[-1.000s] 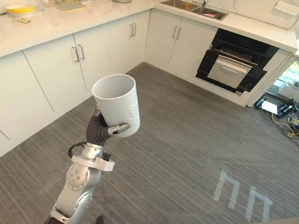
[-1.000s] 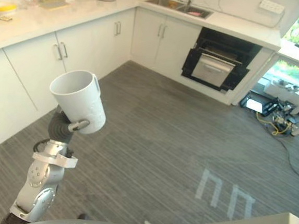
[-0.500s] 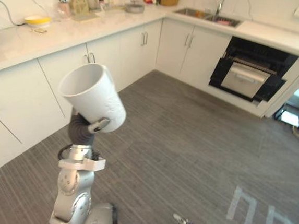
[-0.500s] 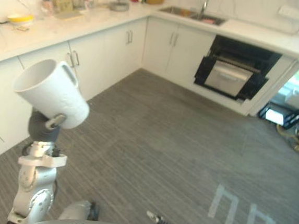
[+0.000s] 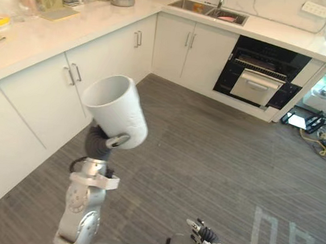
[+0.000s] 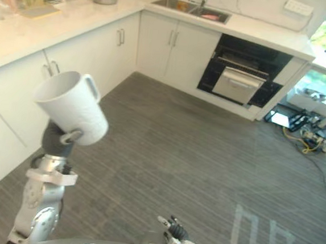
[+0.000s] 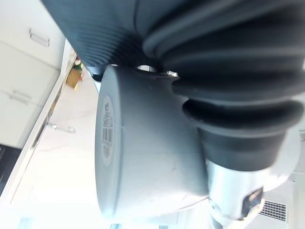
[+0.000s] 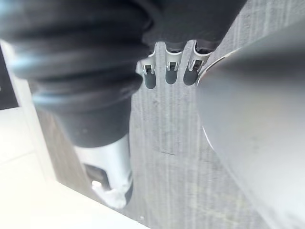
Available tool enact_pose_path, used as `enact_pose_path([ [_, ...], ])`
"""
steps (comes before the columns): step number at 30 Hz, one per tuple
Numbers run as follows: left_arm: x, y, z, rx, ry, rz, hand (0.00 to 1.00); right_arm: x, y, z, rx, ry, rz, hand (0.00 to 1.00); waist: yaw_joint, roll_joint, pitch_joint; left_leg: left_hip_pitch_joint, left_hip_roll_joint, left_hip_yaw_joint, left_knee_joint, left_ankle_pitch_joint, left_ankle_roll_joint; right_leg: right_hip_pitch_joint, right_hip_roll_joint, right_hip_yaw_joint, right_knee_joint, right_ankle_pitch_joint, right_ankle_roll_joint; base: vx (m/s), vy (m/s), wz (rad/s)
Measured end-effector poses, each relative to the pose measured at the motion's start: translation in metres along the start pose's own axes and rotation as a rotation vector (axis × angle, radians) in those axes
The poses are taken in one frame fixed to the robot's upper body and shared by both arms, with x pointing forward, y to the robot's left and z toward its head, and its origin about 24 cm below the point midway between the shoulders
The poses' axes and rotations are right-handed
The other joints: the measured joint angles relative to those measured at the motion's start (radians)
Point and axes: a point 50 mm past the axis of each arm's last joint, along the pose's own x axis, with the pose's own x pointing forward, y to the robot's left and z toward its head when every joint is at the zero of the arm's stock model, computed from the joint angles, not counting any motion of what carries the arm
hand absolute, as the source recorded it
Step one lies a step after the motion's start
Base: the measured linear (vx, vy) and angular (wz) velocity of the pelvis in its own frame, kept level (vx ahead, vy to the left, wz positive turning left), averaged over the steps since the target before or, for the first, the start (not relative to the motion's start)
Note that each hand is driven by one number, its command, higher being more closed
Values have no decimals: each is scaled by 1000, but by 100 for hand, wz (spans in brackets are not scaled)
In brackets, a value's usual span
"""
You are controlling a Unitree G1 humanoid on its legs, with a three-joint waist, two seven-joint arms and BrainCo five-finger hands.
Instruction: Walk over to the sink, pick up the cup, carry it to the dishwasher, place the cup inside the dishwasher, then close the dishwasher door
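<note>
My left hand [image 5: 115,141] is curled round the white cup [image 5: 117,109], raised and tilted, well apart from the open dishwasher [image 5: 258,73] across the floor [image 5: 216,161]. I'd level it and walk steadily (right hand [image 5: 205,238] hangs relaxed, fingers loose). The label [image 7: 107,130] on its base is unreadable.

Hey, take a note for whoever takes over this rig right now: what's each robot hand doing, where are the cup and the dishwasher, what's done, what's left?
Left robot hand: curled round the white cup, held up, mouth tilted upward.
Right robot hand: low, relaxed, empty.
Dishwasher: across the floor, looks open, under the counter beside the sink.
Done: cup picked up.
Left: walk over, place cup inside, close the door.
</note>
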Motion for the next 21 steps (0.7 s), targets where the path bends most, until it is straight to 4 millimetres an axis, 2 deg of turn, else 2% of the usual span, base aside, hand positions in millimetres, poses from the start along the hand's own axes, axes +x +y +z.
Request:
enact_pose_path([
  [1,6,-8,-6,-21,15,-39,100,-2,1,3,47,-35,0,0,-11,7,3,31,7,-24,-22,-9,-7,-60,19,-38,-115,-1,-8,535,59,62],
  [2,10,-15,-12,-42,35,-78,100,-5,-1,4,88,-61,-11,0,-23,24,11,68,25,-47,-22,-28,-8,-88,46,-48,-299,38,-22,495,38,68],
  [3,10,-19,-14,-52,45,-92,100,-7,-3,3,111,-67,-21,0,-28,35,15,83,35,-64,-11,-47,-7,-92,61,-41,-403,75,-23,552,14,76],
  [4,10,-25,-16,-68,54,-119,100,-10,-5,-1,139,-72,-32,0,-30,53,19,108,54,-87,28,-101,-19,-98,84,-7,-586,157,-12,582,-25,72],
  [5,9,-28,-16,-78,58,-140,100,-13,-9,-5,162,-71,-45,0,-29,58,22,136,65,-100,72,-159,-34,-102,92,35,-687,213,8,599,-46,67],
  [6,8,-31,-17,-85,62,-147,100,-14,-10,-6,174,-67,-47,0,-28,57,22,155,70,-100,94,-189,-42,-105,91,57,-706,233,12,638,-85,61],
  [7,6,-33,-18,-93,69,-151,100,-15,-11,-8,179,-59,-46,0,-26,56,21,200,82,-102,137,-250,-58,-104,90,100,-691,241,-1,702,-130,53],
  [8,4,-34,-19,-101,71,-152,100,-16,-12,-8,187,-54,-43,0,-28,56,18,231,98,-101,205,-300,-70,-106,95,126,-619,317,-10,723,-147,51],
  [9,3,-34,-20,-109,74,-146,100,-15,-13,-6,186,-54,-40,0,-35,56,11,227,112,-100,259,-307,-78,-112,95,118,-561,346,-11,742,-202,52],
  [10,2,-36,-20,-121,74,-144,100,-16,-14,-3,200,-56,-30,0,-44,79,7,204,140,-100,376,-294,-98,-114,90,78,-481,353,-19,732,-232,36],
  [11,2,-38,-21,-127,72,-144,100,-16,-15,0,199,-63,-27,0,-46,95,7,194,154,-101,407,-288,-102,-113,96,67,-460,332,-26,858,-256,43],
  [12,4,-46,-21,-161,59,-153,100,-17,-15,11,170,-72,-17,0,-51,149,10,109,210,-98,629,-174,-152,-84,125,19,-408,238,-42,814,-236,25],
  [13,6,-48,-21,-175,47,-144,100,-19,-13,17,146,-71,-10,0,-50,157,39,30,242,-81,807,66,-203,-28,147,17,-393,175,-51,644,-174,14],
  [14,4,-48,-22,-179,52,-132,100,-20,-11,18,132,-61,-8,0,-42,159,42,-11,256,-63,869,253,-226,6,156,27,-401,152,-58,654,-162,-11],
  [15,2,-48,-23,-171,62,-120,100,-21,-8,18,103,-49,-5,0,-31,160,45,-120,267,-69,1037,399,-231,82,167,36,-436,118,-69,526,-106,-18],
  [16,2,-49,-23,-163,61,-117,100,-21,-7,17,91,-35,-15,0,-22,156,48,-227,271,-67,1172,326,-217,134,174,37,-466,98,-76,671,-129,-22],
  [17,2,-49,-23,-153,62,-117,100,-19,-5,17,78,-27,-15,0,-1,148,54,-312,274,-47,1231,262,-201,189,181,51,-501,86,-80,518,-99,-38],
  [18,1,-47,-23,-150,65,-110,100,-19,-2,15,62,-16,-5,0,24,138,56,-380,287,-13,1219,197,-173,242,187,70,-543,82,-76,787,-119,-75],
  [19,-1,-41,-23,-135,67,-91,100,-18,1,10,54,4,7,0,45,121,54,-443,312,29,1109,116,-160,306,197,106,-594,78,-82,649,-62,-106],
  [20,-2,-33,-22,-114,66,-71,100,-15,3,12,48,-18,12,0,63,112,53,-480,332,43,923,68,-163,352,208,145,-630,72,-83,770,-6,-108],
  [21,-4,-29,-21,-102,62,-56,100,-12,1,15,49,-41,14,0,68,108,52,-485,336,42,799,57,-168,367,213,171,-638,65,-84,515,67,-127],
])
